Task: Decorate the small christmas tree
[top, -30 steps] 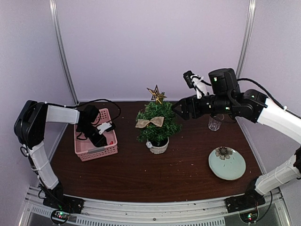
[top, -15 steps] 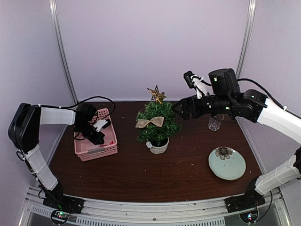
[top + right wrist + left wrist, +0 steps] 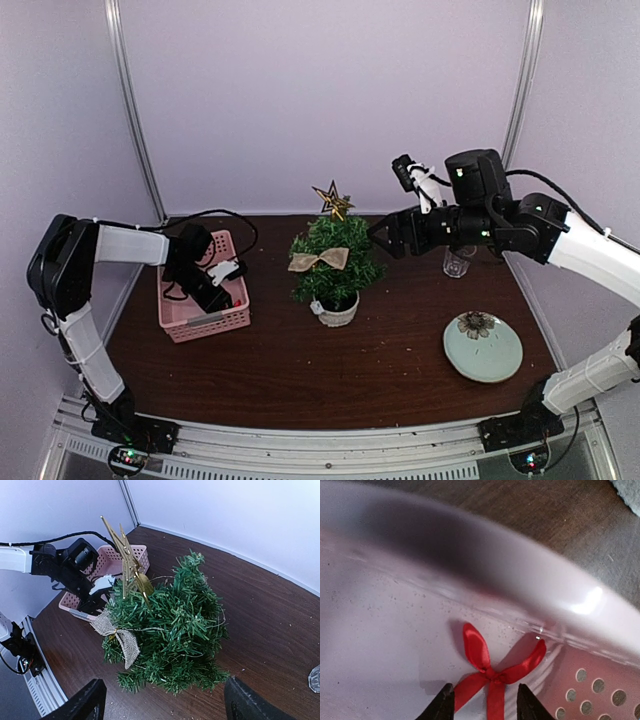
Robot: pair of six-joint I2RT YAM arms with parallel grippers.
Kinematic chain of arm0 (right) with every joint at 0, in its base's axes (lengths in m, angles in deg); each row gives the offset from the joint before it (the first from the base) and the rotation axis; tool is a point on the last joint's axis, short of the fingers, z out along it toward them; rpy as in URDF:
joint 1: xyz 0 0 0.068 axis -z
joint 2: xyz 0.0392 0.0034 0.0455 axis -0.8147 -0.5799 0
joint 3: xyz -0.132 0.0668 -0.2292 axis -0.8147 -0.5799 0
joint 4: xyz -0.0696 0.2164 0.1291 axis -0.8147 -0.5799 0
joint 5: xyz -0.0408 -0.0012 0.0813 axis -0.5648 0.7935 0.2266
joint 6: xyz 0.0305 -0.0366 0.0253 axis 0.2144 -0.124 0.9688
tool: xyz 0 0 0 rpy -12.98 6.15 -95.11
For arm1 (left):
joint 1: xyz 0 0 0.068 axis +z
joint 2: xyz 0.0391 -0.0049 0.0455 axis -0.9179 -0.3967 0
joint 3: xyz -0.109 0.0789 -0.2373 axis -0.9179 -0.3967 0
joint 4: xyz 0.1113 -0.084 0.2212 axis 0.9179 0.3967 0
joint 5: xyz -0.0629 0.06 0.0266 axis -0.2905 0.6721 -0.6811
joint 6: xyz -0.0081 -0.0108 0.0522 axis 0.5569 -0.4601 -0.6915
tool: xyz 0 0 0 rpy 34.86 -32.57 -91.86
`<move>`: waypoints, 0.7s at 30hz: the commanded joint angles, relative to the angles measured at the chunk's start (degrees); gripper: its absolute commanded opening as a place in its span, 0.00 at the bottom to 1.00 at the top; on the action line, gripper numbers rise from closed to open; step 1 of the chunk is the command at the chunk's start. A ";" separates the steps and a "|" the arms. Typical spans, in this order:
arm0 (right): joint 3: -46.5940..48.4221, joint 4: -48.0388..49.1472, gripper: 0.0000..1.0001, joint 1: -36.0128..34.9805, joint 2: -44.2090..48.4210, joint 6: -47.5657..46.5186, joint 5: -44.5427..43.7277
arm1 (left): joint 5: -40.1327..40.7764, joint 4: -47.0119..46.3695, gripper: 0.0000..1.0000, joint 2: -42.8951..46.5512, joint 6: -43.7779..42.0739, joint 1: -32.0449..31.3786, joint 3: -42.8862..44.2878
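The small christmas tree [image 3: 335, 268] stands mid-table in its white pot [image 3: 338, 312], with a gold star [image 3: 333, 200] on top and a burlap bow [image 3: 320, 260] on its front. My left gripper [image 3: 215, 283] reaches down into the pink basket [image 3: 205, 300]. In the left wrist view a red ribbon bow [image 3: 492, 672] lies on the basket floor [image 3: 380, 640], its tails between my open left gripper [image 3: 485, 707], unpinched. My right gripper [image 3: 385, 235] hovers open just right of the treetop; its wrist view looks down on the tree [image 3: 175, 625] between wide-spread fingers.
A clear glass cup [image 3: 457, 262] stands at the back right. A pale green plate [image 3: 483, 346] with a flower on it lies at the front right. The basket rim [image 3: 520, 575] rises close ahead of the left fingers. Walls enclose the table.
The left arm shifted slightly left inside the basket half a second ago and has come back to where it was. The right arm has barely moved.
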 commanded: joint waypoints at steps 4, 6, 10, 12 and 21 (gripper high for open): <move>-0.52 0.84 0.84 0.35 1.29 0.98 0.02 | 8.63 -2.97 0.25 -3.79 -3.23 -0.48 -0.52; -0.43 0.65 0.84 0.35 1.21 1.00 -0.14 | 10.52 -3.53 0.13 -4.34 -2.06 -0.48 -0.22; -0.34 0.59 0.84 0.35 1.12 0.92 -0.25 | 10.20 -3.92 0.00 -2.96 0.80 -0.44 -0.25; -0.38 0.70 0.84 0.35 1.10 0.92 -0.36 | 9.87 -4.43 0.00 -0.99 2.77 -0.39 -0.99; -1.27 1.54 0.84 0.42 1.73 0.92 0.17 | 3.92 -8.66 0.00 11.98 8.59 -0.13 -6.65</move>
